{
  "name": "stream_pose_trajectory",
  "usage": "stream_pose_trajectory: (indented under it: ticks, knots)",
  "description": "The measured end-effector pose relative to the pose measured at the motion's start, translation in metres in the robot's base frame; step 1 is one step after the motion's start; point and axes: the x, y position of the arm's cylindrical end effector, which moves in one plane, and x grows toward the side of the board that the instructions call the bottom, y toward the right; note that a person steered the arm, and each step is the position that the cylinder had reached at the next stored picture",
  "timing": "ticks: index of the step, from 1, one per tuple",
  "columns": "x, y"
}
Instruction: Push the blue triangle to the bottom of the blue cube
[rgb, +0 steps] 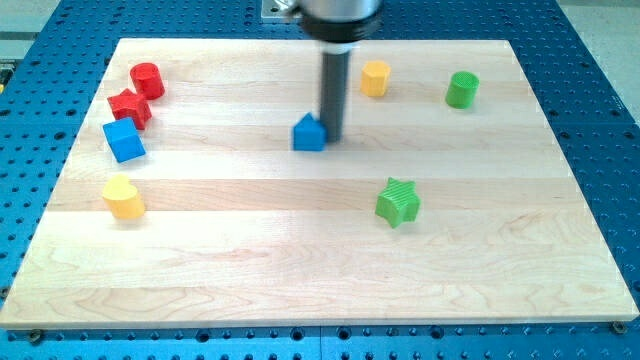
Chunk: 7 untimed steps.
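Note:
The blue triangle (309, 133) lies near the board's middle, a little toward the view's top. My tip (331, 136) stands right against the triangle's right side. The blue cube (124, 140) sits far off at the view's left, with the red blocks above it and the yellow heart below it.
A red cylinder (147, 79) and a red star (129, 106) lie at the upper left. A yellow heart (123, 197) lies below the blue cube. A yellow hexagon block (375, 77) and a green cylinder (462, 89) lie at the upper right. A green star (398, 202) lies right of centre.

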Motion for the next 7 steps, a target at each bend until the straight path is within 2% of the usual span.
stream_pose_trajectory:
  ticks: [2, 3, 7]
  knots:
    - [0.035, -0.136]
    - [0.042, -0.163]
    - [0.054, -0.188]
